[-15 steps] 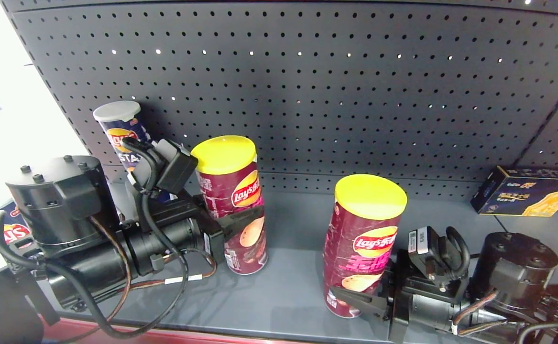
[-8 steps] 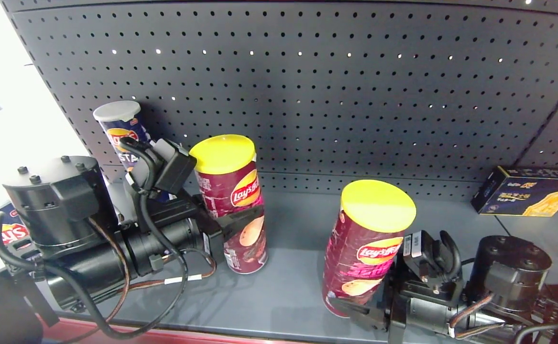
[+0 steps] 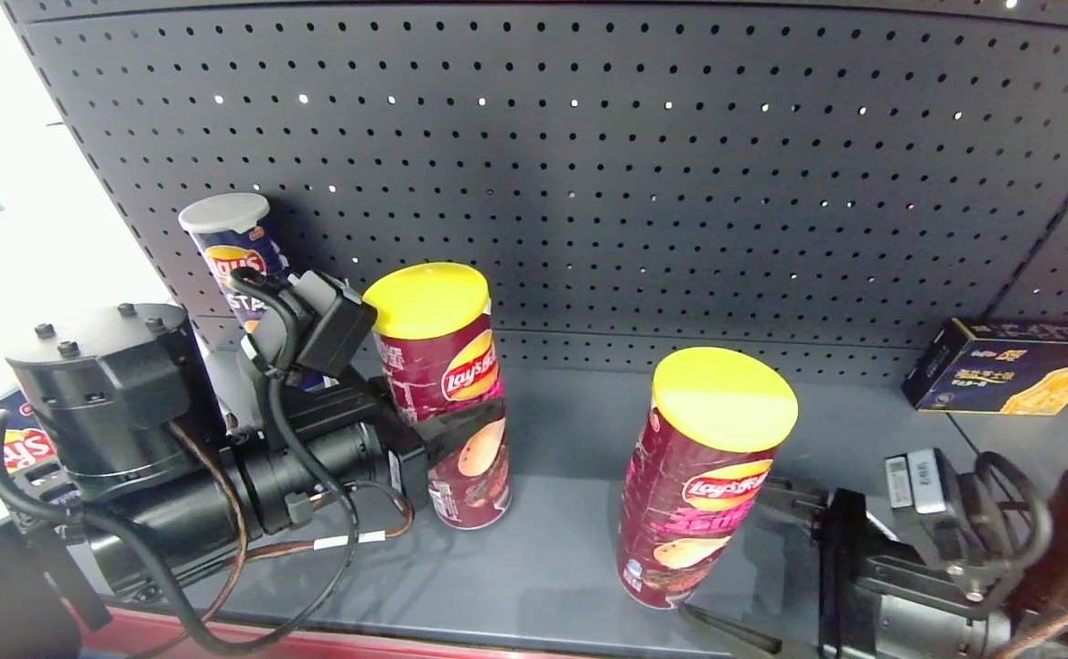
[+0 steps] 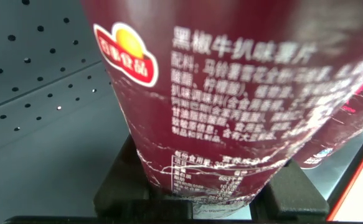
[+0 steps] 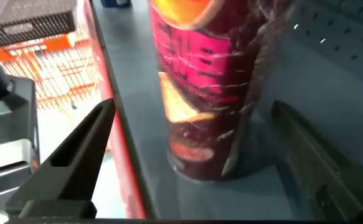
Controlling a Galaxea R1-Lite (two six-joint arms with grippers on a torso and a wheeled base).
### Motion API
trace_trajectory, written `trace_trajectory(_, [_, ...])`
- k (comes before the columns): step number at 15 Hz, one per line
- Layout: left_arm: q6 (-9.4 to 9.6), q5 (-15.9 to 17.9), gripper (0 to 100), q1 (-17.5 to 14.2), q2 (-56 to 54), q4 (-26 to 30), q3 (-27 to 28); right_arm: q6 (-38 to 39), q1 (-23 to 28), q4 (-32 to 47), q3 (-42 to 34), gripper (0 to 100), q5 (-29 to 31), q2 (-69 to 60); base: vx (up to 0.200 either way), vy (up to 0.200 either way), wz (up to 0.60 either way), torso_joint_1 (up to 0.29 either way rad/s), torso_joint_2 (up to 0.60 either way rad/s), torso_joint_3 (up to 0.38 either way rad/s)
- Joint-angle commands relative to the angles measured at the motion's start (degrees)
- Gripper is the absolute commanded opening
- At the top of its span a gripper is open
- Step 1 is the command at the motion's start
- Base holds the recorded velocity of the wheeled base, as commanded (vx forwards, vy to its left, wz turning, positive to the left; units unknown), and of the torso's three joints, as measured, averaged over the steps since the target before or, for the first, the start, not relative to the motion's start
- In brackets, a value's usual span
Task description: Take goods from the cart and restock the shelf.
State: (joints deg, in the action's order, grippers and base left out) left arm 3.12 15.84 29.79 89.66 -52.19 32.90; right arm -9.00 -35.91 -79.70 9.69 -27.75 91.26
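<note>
A blue can [image 3: 231,256] with a white lid stands at the back of the shelf [image 3: 552,549]. The left gripper [image 3: 451,430] pinches an upright maroon can [image 3: 437,366] with a yellow lid and a red-and-yellow logo. A 2nd maroon can [image 3: 698,494] leans near the front edge. The right gripper [image 3: 744,558] is spread around it, not touching.

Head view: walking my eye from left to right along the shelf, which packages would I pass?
blue can with a pale lid → first yellow-lidded maroon can → second yellow-lidded maroon can, leaning → dark blue box
</note>
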Motion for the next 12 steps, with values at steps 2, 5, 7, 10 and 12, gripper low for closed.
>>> trace_trajectory(2, [0.04, 0.0, 0, 0.2, 0.0, 0.0, 0.0, 0.0, 3.7, 0.4, -5.0, 100, -0.2, -12.9, 0.000, 0.000, 0.00, 0.000, 0.00, 0.000])
trace_trajectory(5, [-0.04, 0.0, 0, 0.3, 0.0, 0.0, 0.0, 0.0, 10.9, 2.9, -5.1, 100, -0.2, -20.4, 0.000, 0.000, 0.00, 0.000, 0.00, 0.000])
trace_trajectory(7, [0.04, 0.1, 0, 0.4, 0.0, 0.0, 0.0, 0.0, 16.1, 9.1, -4.8, 100, 0.0, -27.3, 0.000, 0.000, 0.00, 0.000, 0.00, 0.000])
trace_trajectory(10, [0.04, 0.1, 0, 0.6, 0.0, 0.0, 0.1, 0.6, 24.9, 16.2, -5.0, 100, 1.4, -37.3, 0.000, 0.000, 0.00, 0.000, 0.00, 0.000])
trace_trajectory(12, [0.04, 0.1, 0, 1.1, 0.0, 0.0, 0.0, 1.5, 29.3, 24.0, -5.1, 100, 1.6, -45.6, 0.000, 0.000, 0.00, 0.000, 0.00, 0.000])
